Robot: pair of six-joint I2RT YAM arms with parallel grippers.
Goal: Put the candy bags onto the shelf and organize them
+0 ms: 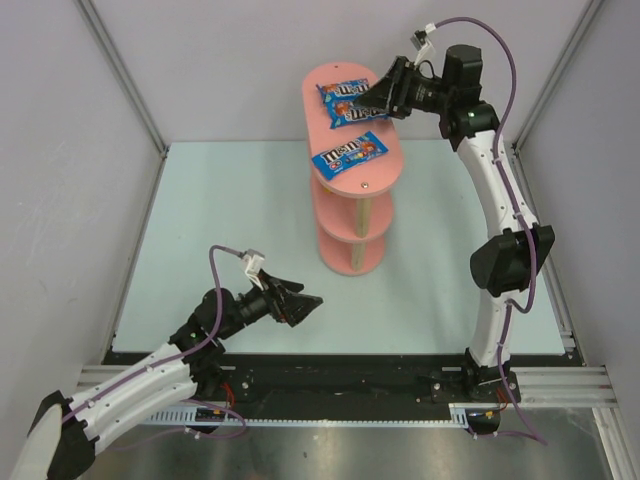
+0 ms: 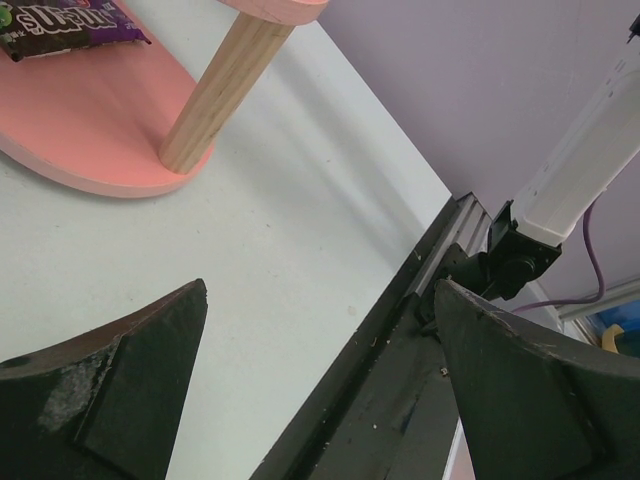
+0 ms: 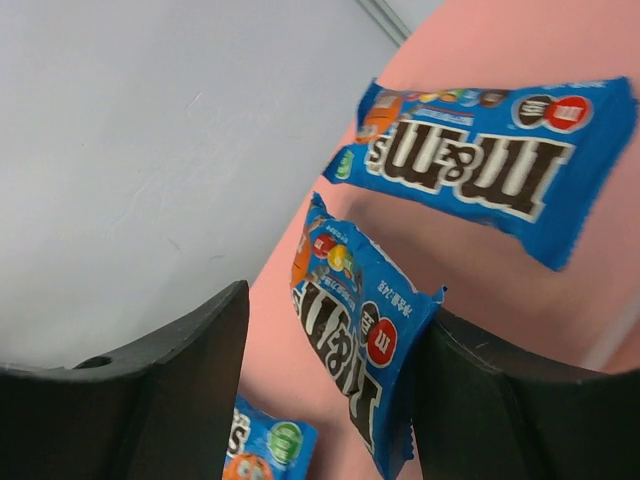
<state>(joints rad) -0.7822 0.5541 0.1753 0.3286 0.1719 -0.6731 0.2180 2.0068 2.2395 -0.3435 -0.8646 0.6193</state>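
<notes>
The pink shelf (image 1: 352,215) stands mid-table. On its top board a blue candy bag (image 1: 350,153) lies near the front, and another blue bag (image 1: 340,95) lies at the back. My right gripper (image 1: 368,102) is over the back of that board, jaws wide apart. In the right wrist view a blue bag (image 3: 365,320) sits tilted between the fingers, touching the right finger (image 3: 480,400) only. Another blue bag (image 3: 470,165) lies flat beyond it, and a third (image 3: 265,445) shows at the bottom edge. My left gripper (image 1: 305,303) is open and empty, well above the table. A purple bag (image 2: 65,25) lies on the bottom board (image 2: 90,130).
A wooden post (image 2: 225,85) rises from the bottom board. The table's black front rail (image 2: 400,340) and the right arm's base (image 2: 520,250) lie beyond my left gripper (image 2: 320,330). Grey walls enclose the table on three sides.
</notes>
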